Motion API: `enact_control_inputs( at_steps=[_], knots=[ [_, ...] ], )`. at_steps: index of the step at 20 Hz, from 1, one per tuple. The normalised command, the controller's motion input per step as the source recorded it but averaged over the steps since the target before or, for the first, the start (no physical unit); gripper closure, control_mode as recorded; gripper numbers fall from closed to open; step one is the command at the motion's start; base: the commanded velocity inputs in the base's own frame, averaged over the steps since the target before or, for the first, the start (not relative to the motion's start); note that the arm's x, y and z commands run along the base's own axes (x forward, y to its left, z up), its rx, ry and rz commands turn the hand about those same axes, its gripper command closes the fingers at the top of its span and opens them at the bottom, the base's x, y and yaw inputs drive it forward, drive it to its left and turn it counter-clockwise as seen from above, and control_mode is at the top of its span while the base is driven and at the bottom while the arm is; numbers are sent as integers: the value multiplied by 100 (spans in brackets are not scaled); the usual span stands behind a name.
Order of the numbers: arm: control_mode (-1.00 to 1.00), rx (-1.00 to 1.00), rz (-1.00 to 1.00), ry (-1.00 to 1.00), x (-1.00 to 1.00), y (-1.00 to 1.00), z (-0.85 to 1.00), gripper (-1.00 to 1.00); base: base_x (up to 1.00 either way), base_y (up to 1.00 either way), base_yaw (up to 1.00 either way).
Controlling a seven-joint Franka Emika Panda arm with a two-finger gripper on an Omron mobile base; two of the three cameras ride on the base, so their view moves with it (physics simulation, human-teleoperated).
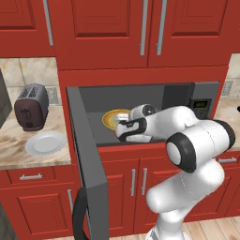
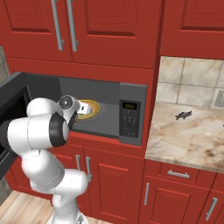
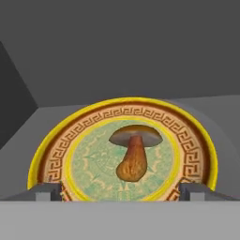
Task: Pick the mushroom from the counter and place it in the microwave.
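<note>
From my station, the large dark grey microwave [image 1: 140,110] set into the red cabinets stands with its door [image 1: 89,159] swung wide toward me, and my white arm reaches into its cavity. On the cavity floor sits a round plate with a yellow rim and a patterned green centre [image 3: 47,154], and the small brown-orange mushroom [image 3: 133,154] rests near the middle of it, clear of the rim. The two-finger gripper [image 3: 120,192] hangs just short of the mushroom, jaws spread wide and holding nothing, one dark tip at each side of the plate's near edge. I judge the placing done and the step in hand to be the retreat: I would draw the hand straight back along its own line, keeping the fingers off the plate so nothing gets nudged. The mushroom shows a rounded, darker cap and a lighter, bulging stem that swells toward its base.
</note>
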Motion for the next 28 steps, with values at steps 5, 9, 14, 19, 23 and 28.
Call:
enact_control_inputs(
  at_steps=[5,9,14,19,23,28],
  knots=[
    [-100,0,0,-3,-67,-15,45,-100,0,0,0],
    [-100,0,0,-2,-96,-25,52,-100,0,0,0],
    [-100,0,0,0,-100,-19,75,-100,0,0,0],
    [-100,0,-3,3,-100,-8,99,-100,0,0,0],
    [-100,0,-4,12,-100,-17,99,-100,0,0,0],
    [-100,0,-5,13,-100,-13,62,-100,0,0,0]
  ],
)
